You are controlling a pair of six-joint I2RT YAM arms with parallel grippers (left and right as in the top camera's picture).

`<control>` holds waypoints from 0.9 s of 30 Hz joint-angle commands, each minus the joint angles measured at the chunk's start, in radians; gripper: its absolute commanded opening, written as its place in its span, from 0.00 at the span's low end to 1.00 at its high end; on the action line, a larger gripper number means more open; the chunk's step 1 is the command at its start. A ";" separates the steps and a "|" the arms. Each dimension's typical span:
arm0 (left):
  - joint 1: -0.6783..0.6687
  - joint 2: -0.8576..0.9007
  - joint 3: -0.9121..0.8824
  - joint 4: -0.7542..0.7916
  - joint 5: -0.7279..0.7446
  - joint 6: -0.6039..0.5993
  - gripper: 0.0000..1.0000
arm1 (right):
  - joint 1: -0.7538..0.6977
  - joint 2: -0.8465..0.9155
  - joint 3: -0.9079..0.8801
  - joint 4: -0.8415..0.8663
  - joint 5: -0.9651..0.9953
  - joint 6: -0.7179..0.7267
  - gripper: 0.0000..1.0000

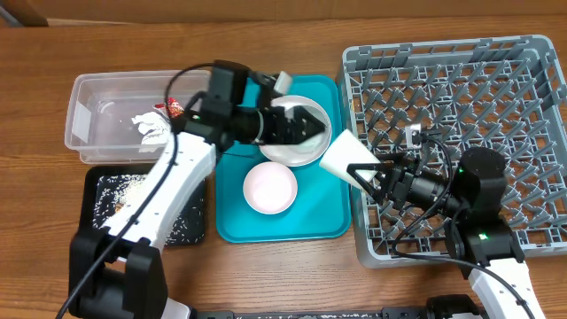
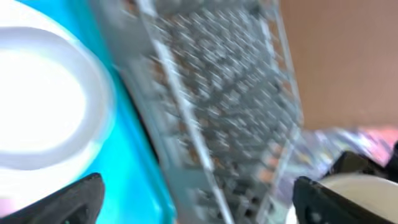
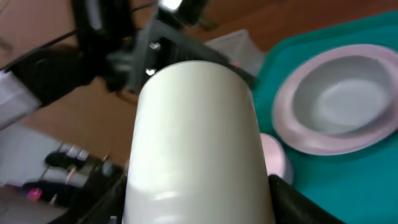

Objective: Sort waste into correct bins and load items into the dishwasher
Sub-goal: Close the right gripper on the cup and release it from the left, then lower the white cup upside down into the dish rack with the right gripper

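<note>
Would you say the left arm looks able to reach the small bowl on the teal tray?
Probably yes: the left gripper hangs open over the plate, next to the small bowl, and nothing covers it; the right gripper holds its cup aside.

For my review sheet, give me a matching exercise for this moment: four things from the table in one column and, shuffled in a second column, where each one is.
Things:
1. crumpled white paper napkin
2. loose white rice
3. pale grey-green cup
4. small pale round bowl

Places:
A. on the teal serving tray
B. in the clear rectangular plastic tub
C. held in the right gripper
D. in the shallow black plastic tray

Pairs: 1-B, 2-D, 3-C, 4-A.
</note>
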 commanded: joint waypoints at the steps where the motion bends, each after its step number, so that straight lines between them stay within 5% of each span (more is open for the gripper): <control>1: 0.018 -0.003 0.014 -0.008 -0.127 -0.014 1.00 | 0.000 0.006 0.014 -0.076 0.330 -0.077 0.55; 5: 0.018 -0.003 0.014 -0.008 -0.180 -0.014 1.00 | 0.000 0.034 0.014 -0.145 0.553 -0.077 0.55; 11: 0.018 -0.003 0.014 -0.009 -0.232 -0.014 1.00 | 0.000 0.044 0.037 -0.207 0.556 -0.077 0.53; 20: 0.018 -0.003 0.014 -0.008 -0.232 -0.014 1.00 | 0.000 0.044 0.361 -0.723 0.697 -0.181 0.53; 27: 0.018 -0.003 0.014 -0.008 -0.232 -0.014 1.00 | 0.000 0.053 0.403 -0.969 0.747 -0.180 0.53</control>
